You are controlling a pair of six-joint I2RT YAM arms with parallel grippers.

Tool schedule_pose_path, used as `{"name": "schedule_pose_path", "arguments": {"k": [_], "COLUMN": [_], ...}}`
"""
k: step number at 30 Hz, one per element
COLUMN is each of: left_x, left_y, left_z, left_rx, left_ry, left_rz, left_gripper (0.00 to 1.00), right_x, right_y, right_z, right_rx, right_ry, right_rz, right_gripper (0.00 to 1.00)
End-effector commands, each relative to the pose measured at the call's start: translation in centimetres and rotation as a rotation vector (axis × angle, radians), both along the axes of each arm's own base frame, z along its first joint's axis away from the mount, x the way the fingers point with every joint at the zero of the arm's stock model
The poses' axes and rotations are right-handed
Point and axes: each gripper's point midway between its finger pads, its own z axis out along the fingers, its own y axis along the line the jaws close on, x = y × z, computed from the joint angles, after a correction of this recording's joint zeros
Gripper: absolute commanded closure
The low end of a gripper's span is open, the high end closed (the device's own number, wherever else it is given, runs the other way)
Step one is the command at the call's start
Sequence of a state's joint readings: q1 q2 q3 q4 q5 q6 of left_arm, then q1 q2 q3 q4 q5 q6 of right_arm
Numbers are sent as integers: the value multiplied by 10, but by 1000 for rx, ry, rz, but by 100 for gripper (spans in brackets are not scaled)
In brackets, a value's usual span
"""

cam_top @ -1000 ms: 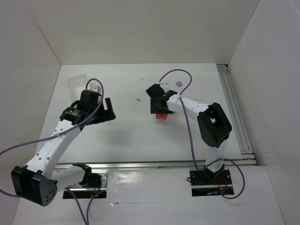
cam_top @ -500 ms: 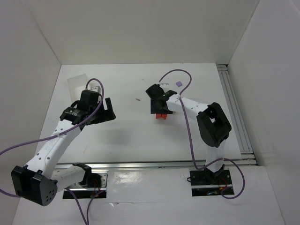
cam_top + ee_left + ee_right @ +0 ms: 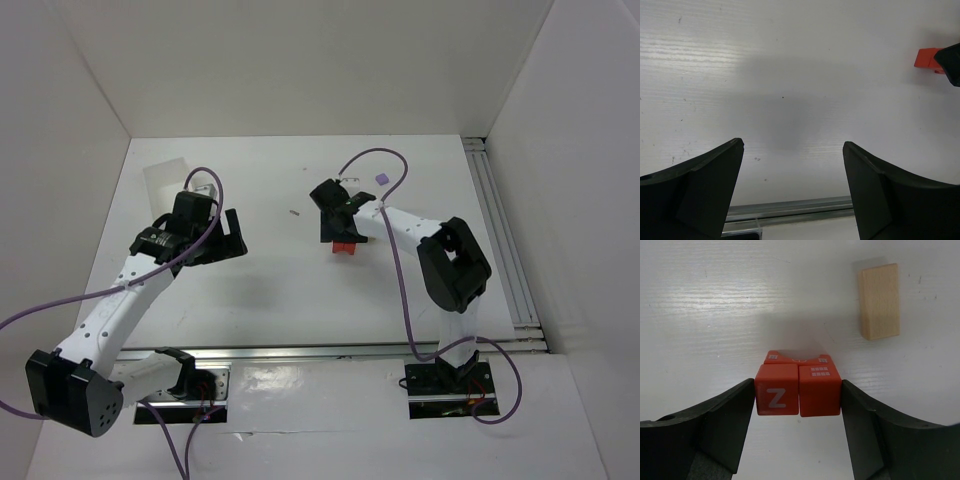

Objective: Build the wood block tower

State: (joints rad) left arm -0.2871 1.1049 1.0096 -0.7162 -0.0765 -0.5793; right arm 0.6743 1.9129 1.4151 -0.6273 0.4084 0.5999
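Right wrist: right gripper (image 3: pixel 797 399) clamps two red-orange cubes (image 3: pixel 776 397) side by side (tan block (image 3: pixel 880 301) lies apart); left gripper (image 3: pixel 792 187) spread wide.

White tabletop (image 3: pixel 280 290) is viewed from above, enclosed by white walls. Left gripper (image 3: pixel 234 233) is positioned over the left half of the table, jaws spread and pointed right. Translucent white plastic box (image 3: pixel 163 178) is seen just beyond it, near the far-left corner. Right gripper (image 3: pixel 339 236) is lowered at table centre, directly over the small red-orange wooden blocks (image 3: pixel 343 248). Only their near edge is exposed, so contact cannot be confirmed from here. Small lilac wooden cube (image 3: pixel 382 178) is located apart, farther back and to the right. Tiny dark speck (image 3: pixel 294 212) is noted between the two grippers. Purple cables (image 3: pixel 400 270) are routed along both arms.
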Motion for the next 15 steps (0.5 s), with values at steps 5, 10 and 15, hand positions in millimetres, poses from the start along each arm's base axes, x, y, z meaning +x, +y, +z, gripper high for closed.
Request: {"name": "schedule_pose_path", "arguments": {"k": [5,10,15], "left_x": [6,6,6], "left_y": [-2,-2,-2], "left_z": [6,6,6], "left_rx": [-1,-1,-1], "left_ry": [-31,-31,-31], "left_rz": [-7,-7,-7], "left_gripper": [7,7,7], "right_x": [6,7,10], "right_y": [5,4,3], "right_z": [10,12,12], "right_rx": [3,2,-11], "right_ry": [-26,-32,-43], "right_rz": [-22,-33,-41], "right_gripper": [24,13,1]}}
